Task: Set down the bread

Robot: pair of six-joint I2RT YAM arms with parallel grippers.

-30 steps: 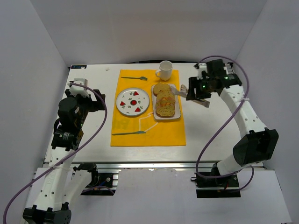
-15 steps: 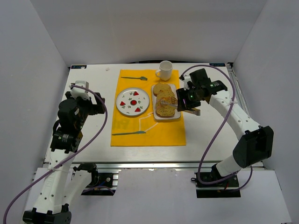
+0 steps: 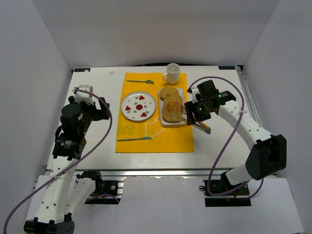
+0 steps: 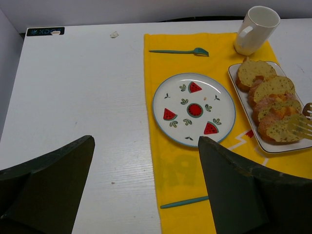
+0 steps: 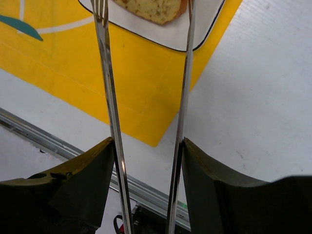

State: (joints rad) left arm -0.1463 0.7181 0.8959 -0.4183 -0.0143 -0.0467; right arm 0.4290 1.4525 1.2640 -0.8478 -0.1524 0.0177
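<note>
Checking top view first: shows right gripper (image 3: 197,112) clamped on metal tongs (image 3: 187,116), above the right side of the yellow placemat (image 3: 146,146), between table centre and right edge. Shows bread (image 3: 171,103) as a row of slices on a white rectangular tray (image 3: 174,123), just right of table centre, running from far edge toward near edge. Puts the tong tips at the near end of that row; can't resolve contact from up there.

Switching to left wrist: resolves what the top view blurs. Catches one forked tong tip lying against the nearest slice (image 4: 278,129), with the other tip half cut off at the frame's right border. Also picks out a round watermelon-print plate (image 4: 228,105) left of the tray, a teal fork (image 4: 178,50) and white mug (image 4: 256,29) toward the far edge, and a teal knife (image 4: 184,202) toward the near edge. Shows left gripper (image 4: 146,141) with jaws spread wide and nothing between them, over the left half of the table.

Switching to right wrist: only view of the grip itself. Shows finger pads (image 5: 97,170) pressed on the outside of both tong arms, the arms standing apart, reaching over the placemat's near right corner up to the tray. Crops the tong tips and nearly all the bread at the top border, leaving one slice's corner. Can't tell from this view whether the tips pinch it.
</note>
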